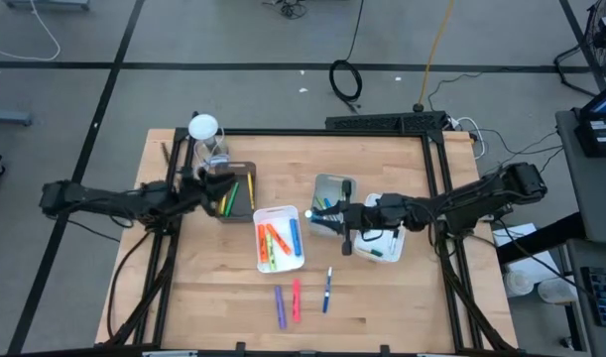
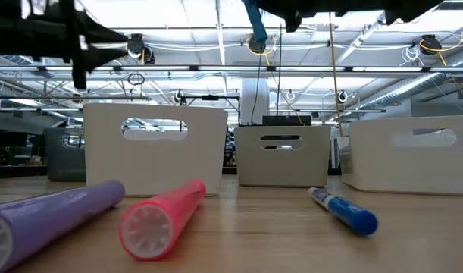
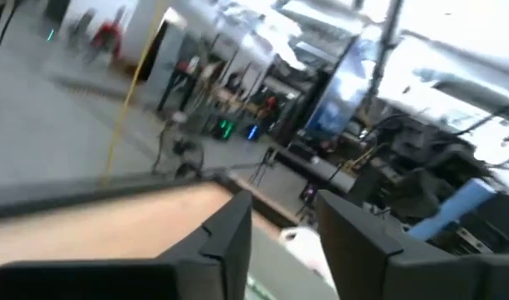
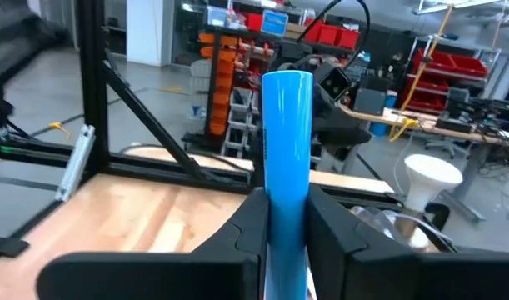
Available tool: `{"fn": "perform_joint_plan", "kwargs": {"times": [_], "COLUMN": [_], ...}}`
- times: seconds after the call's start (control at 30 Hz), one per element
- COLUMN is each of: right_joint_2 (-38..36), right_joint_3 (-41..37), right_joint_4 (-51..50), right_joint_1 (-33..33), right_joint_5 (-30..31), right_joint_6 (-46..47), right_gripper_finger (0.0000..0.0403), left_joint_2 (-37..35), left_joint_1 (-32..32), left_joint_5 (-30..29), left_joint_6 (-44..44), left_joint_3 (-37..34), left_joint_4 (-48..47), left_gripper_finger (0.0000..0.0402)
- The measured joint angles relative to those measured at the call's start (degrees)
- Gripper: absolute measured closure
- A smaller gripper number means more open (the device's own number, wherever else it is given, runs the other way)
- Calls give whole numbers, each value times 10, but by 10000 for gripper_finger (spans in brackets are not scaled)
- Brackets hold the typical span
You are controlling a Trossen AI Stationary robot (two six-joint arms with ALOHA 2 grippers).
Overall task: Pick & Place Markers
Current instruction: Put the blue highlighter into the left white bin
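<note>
Both arms are dark, basically black, slim jointed tubes with chunkier joint housings. The left gripper (image 3: 283, 242) and right gripper (image 4: 286, 229) have flat, angular matte-black fingers.

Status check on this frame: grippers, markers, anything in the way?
Right gripper shut on blue marker, above the grey tray. Left gripper open over the brown tray. Three markers loose on table. Nothing blocking.
</note>
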Motion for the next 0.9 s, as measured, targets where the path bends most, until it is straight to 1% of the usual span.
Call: {"fn": "perform_joint_plan", "kwargs": {"times": [0.07, 0.2, 0.3, 0.37, 0.43, 0.53, 0.63, 0.77, 0.9], "right_joint_2": [1, 12, 13, 12, 14, 22, 23, 23, 23], "right_joint_3": [-3, -10, -14, -13, -13, -13, -13, -13, -13], "right_joint_4": [-1, 7, 7, 12, 11, 21, 23, 23, 30], "right_joint_1": [-4, -19, -30, -35, -39, -41, -43, -43, -43], "right_joint_5": [-1, -25, -43, -53, -59, -59, -59, -59, -59], "right_joint_6": [-1, -1, -1, -2, -2, -10, -25, -32, -33], "right_gripper_finger": [361, 361, 361, 361, 361, 361, 361, 361, 361], "left_joint_2": [68, 222, 331, 393, 449, 523, 585, 621, 634], "left_joint_1": [7, 7, 2, -7, -17, -32, -43, -53, -50], "left_joint_5": [11, 65, 70, 70, 91, 152, 189, 193, 194], "left_joint_6": [-31, -18, 38, 96, 166, 268, 337, 369, 348], "left_joint_3": [0, 0, 19, 48, 92, 168, 236, 300, 338], "left_joint_4": [44, 205, 322, 358, 362, 352, 344, 332, 292], "left_gripper_finger": [246, 222, 213, 211, 212, 221, 234, 252, 265]}}
